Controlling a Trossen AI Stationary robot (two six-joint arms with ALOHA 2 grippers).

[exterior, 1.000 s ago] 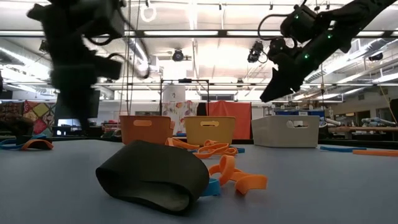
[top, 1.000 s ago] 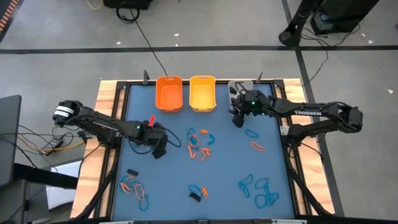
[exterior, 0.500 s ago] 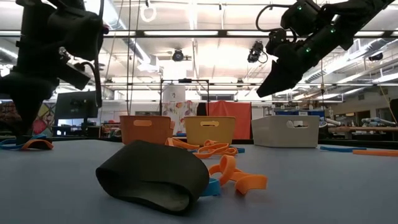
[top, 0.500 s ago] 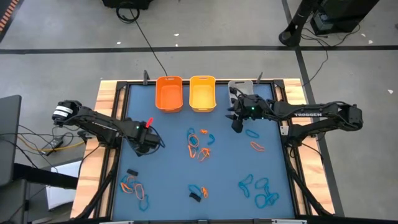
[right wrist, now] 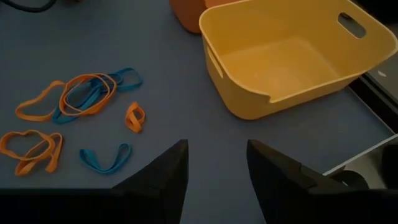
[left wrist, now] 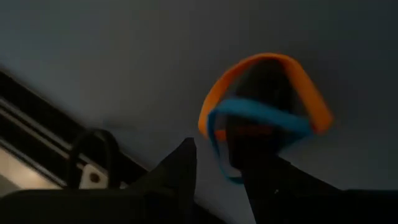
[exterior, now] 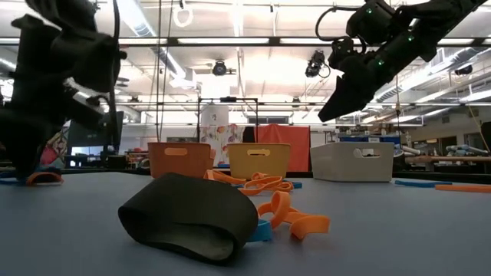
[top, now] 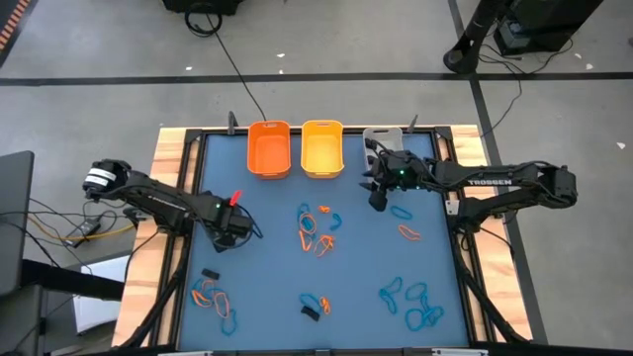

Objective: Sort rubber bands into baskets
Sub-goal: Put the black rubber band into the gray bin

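Left end effector (top: 226, 233), fingers spread and empty, sits low over the desk (top: 267, 297) just short of an orange-and-blue rubber band pair (left wrist: 264, 112) straight ahead; right end effector (top: 377, 194), spread too, hovers by the yellow basket (top: 321, 148).

A robotics lab or workshop with an open industrial ceiling: long strip lights (exterior: 253, 41), exposed ducts and hanging cables. A blue-topped desk (top: 267, 287) in a wooden frame stands on a grey concrete floor (top: 89, 59) marked with dark tape lines. Loose cables (top: 69, 222) trail beside it, and benches crowd the background.
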